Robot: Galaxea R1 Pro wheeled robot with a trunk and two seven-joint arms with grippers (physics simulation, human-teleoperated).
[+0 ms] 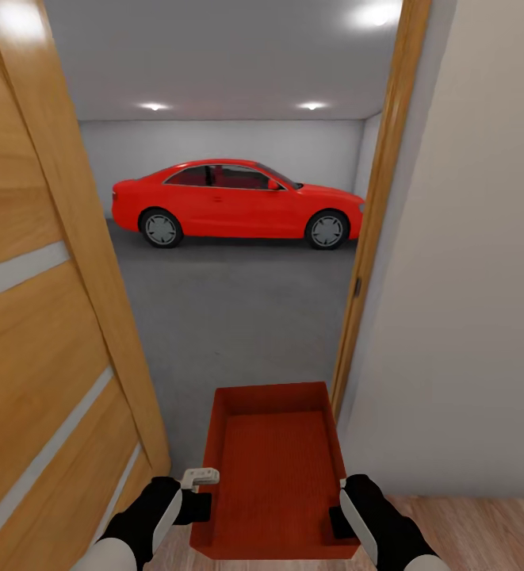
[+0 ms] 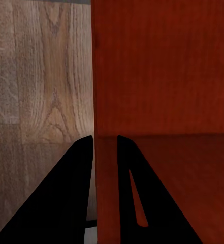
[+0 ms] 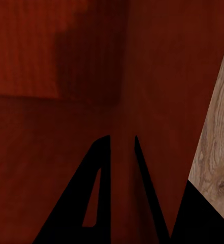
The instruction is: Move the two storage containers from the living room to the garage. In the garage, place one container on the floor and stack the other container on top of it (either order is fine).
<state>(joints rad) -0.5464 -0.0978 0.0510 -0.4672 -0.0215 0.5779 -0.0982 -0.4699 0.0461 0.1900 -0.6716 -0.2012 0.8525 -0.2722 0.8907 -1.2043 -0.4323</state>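
A home's doorway onto a garage point(image 1: 230, 143): wooden door point(image 1: 40, 317), red car point(image 1: 238, 202), grey concrete floor point(image 1: 230, 317).

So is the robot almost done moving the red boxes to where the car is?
Not yet. One storage container is in hand: the left gripper and right gripper each pinch a side wall, carrying it through the doorway. The robot stands on wood flooring, with the grey garage floor and red car just ahead. Left: set it down there, then bring and stack the other container.
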